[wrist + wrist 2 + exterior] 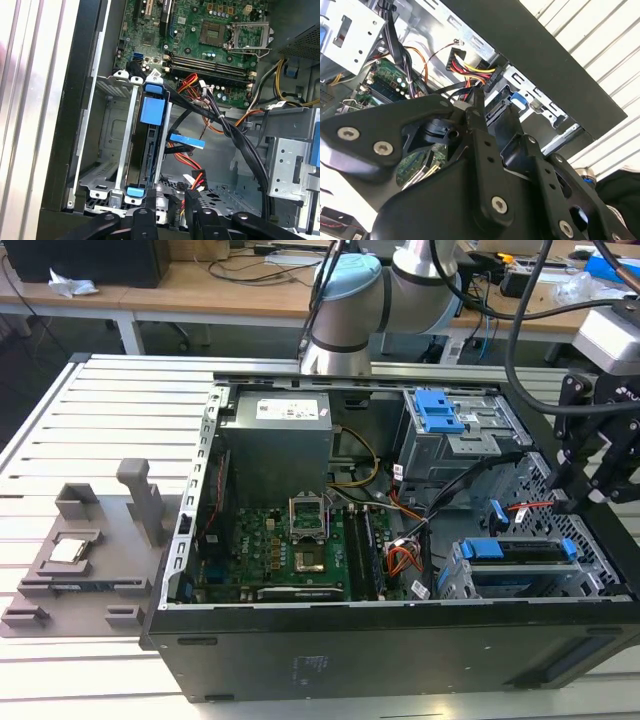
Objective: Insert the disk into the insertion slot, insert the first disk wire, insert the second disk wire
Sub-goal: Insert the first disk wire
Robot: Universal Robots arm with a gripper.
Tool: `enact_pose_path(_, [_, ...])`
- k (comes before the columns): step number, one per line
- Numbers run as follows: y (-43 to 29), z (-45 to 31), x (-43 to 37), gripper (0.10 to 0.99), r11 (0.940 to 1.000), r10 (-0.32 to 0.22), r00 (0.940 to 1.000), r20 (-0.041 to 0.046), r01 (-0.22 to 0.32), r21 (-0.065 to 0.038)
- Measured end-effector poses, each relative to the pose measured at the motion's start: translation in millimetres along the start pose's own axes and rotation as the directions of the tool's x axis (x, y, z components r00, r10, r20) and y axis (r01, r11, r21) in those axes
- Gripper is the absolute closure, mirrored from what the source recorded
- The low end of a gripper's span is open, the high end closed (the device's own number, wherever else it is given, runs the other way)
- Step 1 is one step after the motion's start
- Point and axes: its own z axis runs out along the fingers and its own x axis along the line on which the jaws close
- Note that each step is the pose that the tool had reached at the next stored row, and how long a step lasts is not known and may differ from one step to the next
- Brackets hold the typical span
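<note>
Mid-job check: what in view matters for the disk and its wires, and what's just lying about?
Job:
disk, sitting in the slot
blue-plug wire
red-yellow wires
gripper

Lying about:
motherboard
power supply
latch cage
grey fixture

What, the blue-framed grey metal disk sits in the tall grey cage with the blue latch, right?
No: the blue-framed grey metal disk sits in the wide, low perforated grey metal slot, as the exterior view shows.
</note>
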Motion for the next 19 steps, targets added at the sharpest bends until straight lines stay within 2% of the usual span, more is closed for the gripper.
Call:
enact_pose_path(2, [-1.2,0.4,-3.0,0.725,1.0000,-0.001,1.0000,-0.0089,0.001,-0.002])
enact_pose_path(3, [-2.9,1.4,-6.6,0.725,1.0000,-0.003,0.9998,-0.0184,0.003,-0.003])
enact_pose_path(4, [-3.9,2.5,-8.4,0.725,1.0000,-0.005,0.9997,-0.0237,0.005,-0.004])
enact_pose_path(7, [-5.6,5.7,-12.1,0.725,0.9998,-0.017,0.9993,-0.0328,0.017,-0.006])
enact_pose_path(9, [-7.7,8.3,-15.5,0.725,0.9997,-0.025,0.9988,-0.0428,0.025,-0.008])
enact_pose_path(10, [-8.9,9.3,-16.4,0.725,0.9995,-0.029,0.9984,-0.0477,0.029,-0.009])
enact_pose_path(11, [-10.5,11.1,-17.3,0.725,0.9993,-0.036,0.9977,-0.0568,0.035,-0.011])
enact_pose_path(15, [-13.7,14.4,-18.4,0.725,0.9987,-0.049,0.9957,-0.0785,0.048,-0.016])
enact_pose_path(19, [-14.7,16.8,-18.7,0.725,0.9985,-0.053,0.9945,-0.0904,0.052,-0.018])
